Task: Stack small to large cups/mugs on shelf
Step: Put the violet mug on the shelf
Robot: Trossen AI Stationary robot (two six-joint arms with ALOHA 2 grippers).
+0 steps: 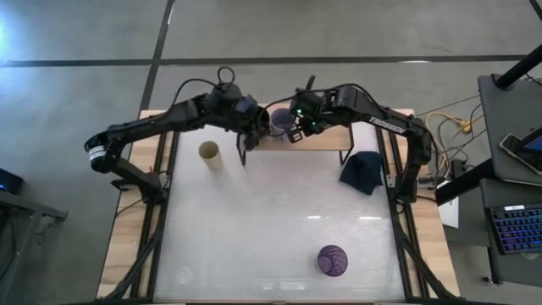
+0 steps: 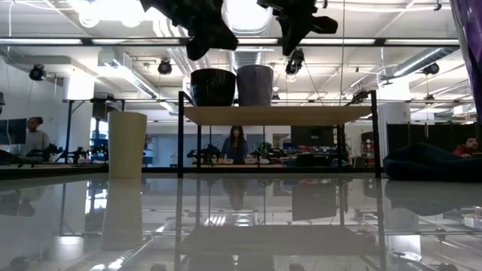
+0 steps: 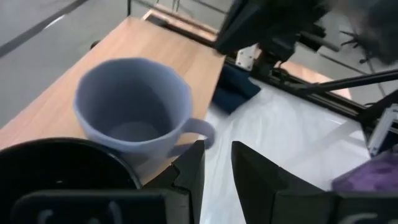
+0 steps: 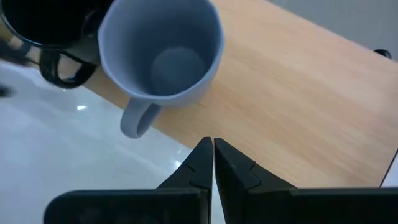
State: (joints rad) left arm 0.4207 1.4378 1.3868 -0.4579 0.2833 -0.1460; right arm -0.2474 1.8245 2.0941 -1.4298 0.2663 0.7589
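lavender-grey mug [image 4: 163,53] stands upright on the wooden top of the shelf [image 4: 298,99], mouth open to above, near the board's front edge. its handle [image 4: 138,118] points out over that edge, toward the white table [image 1: 279,220]. just beside it stands the black mug [image 2: 213,86], also upright on the shelf; in the low view the two are side by side and seem to touch. the black mug's handle [image 4: 62,71] points to the same side, over the front edge.

the cream cup [image 1: 209,155] stands upright on the table, to the left of the shelf and apart from it. the purple tumbler [image 1: 332,260] stands well apart from all, near the table's front edge.

the left gripper [image 3: 216,171] hovers above the black mug, fingers a small gap apart and holding nothing. the right gripper [image 4: 213,163] hovers above the shelf just beside the lavender-grey mug, its fingers pressed together and empty.

a dark navy cloth [image 1: 362,171] lies on the table near the shelf's right end.
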